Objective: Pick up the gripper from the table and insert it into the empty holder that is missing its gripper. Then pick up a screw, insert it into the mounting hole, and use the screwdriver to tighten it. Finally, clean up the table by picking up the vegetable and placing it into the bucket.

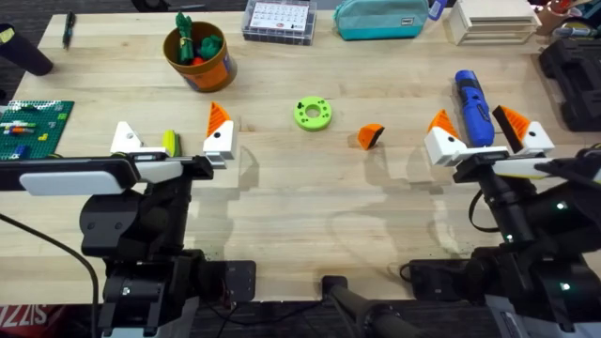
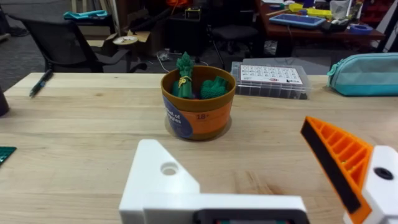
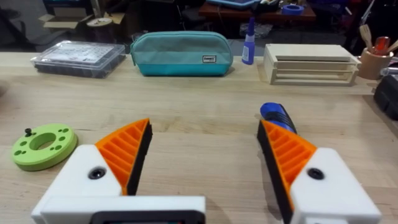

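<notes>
While the loose orange gripper lies on the bare worktop just beside the round green disc, its wedge shape is seen resting on one side, apart from both arms. The left gripper is held low over the worktop with its fingers spread wide; one finger is the bare white holder with an open mounting hole, the other carries an orange ribbed pad. The yellow-green vegetable is seen between these fingers, untouched. The orange bucket, with green and red pieces over its rim, stands beyond that gripper. The right gripper is likewise spread wide, both pads fitted, and the blue screwdriver lies beyond and beneath its right finger, the gap between its fingers empty.
</notes>
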Controlling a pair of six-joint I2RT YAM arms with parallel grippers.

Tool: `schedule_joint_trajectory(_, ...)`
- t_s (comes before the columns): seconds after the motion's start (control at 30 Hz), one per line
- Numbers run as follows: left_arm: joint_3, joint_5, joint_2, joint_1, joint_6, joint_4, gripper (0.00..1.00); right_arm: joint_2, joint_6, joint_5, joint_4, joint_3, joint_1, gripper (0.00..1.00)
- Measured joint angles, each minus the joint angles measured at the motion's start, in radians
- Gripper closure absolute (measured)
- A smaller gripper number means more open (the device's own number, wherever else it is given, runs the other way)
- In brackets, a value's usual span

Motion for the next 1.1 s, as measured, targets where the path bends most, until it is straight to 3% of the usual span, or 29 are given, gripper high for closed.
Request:
schedule_joint_trajectory(0.37,0.001,0.0,0.0,0.0,0.0,-0.001,0.016,0.0,-0.003,0.004,0.01,0.0,0.0,0.007)
schedule_joint_trajectory(0.5,0.049,-0.001,0.0,0.0,0.0,-0.125,0.015,0.0,-0.003,0.003,-0.01,0.005,0.0,0.008)
schedule_joint_trajectory(0.63,0.201,-0.006,0.034,0.0,0.0,-0.289,0.016,0.005,0.002,0.003,-0.15,0.078,0.0,0.008)
schedule_joint_trajectory(0.77,0.409,-0.013,0.153,0.0,0.0,-0.441,0.016,0.084,0.002,0.002,-0.236,0.192,0.0,0.008)
schedule_joint_trajectory(0.93,0.716,-0.031,0.427,0.0,-0.012,-0.737,0.015,0.294,0.002,0.001,-0.35,0.402,0.0,0.008)
schedule_joint_trajectory(1.1,0.969,-0.038,0.706,0.0,-0.081,-0.991,0.016,0.555,0.002,-0.016,-0.501,0.655,0.0,0.008)
